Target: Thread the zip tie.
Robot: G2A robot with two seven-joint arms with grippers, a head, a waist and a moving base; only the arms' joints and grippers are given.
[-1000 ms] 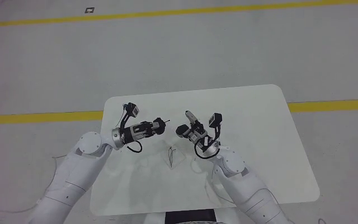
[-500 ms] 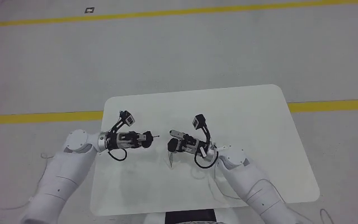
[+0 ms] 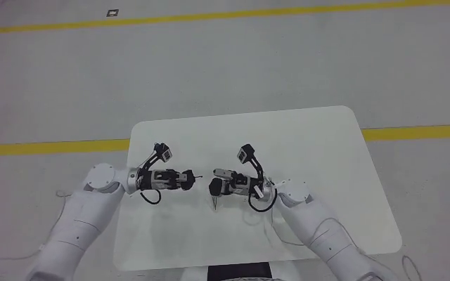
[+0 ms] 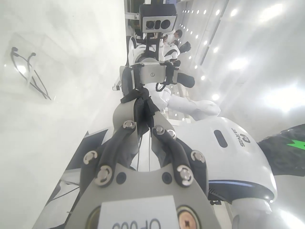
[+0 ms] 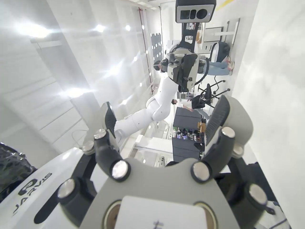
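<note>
- Now then, two arms sit nose to nose over the middle of the counter [image 3: 316, 140], lower centre of the top view, and the gap between them is slim.
- The left fingers [image 4: 120, 113] are pinched tight on the zip tie [image 4: 149, 151]. Thin black strands run back from the pinch toward the wrist. In the top view a short dark tip pokes out rightward in the frame, straight at the other arm.
- The right fingers [image 5: 215, 117] are spread wide with nothing between them, pads facing each other, and the left arm's end sits square in the opening beyond.
- So the tie's long axis, as I read it, lies along the line joining the two arms, left to right across the frame. The free end is just beside the right fingers but apart from them. I can't tell which end of the tie it is.
- My call: the coming move belongs to the right arm, closing on that tip. The tip is thin, so the line-up will need to be exact side to side.
- A clear holder [image 3: 214, 201] with spare black ties sits on the counter just below the right fingers in the frame, and a dip there could knock it.
- Plenty of bare counter lies to the upper right, and every edge is well apart from the action.
</note>
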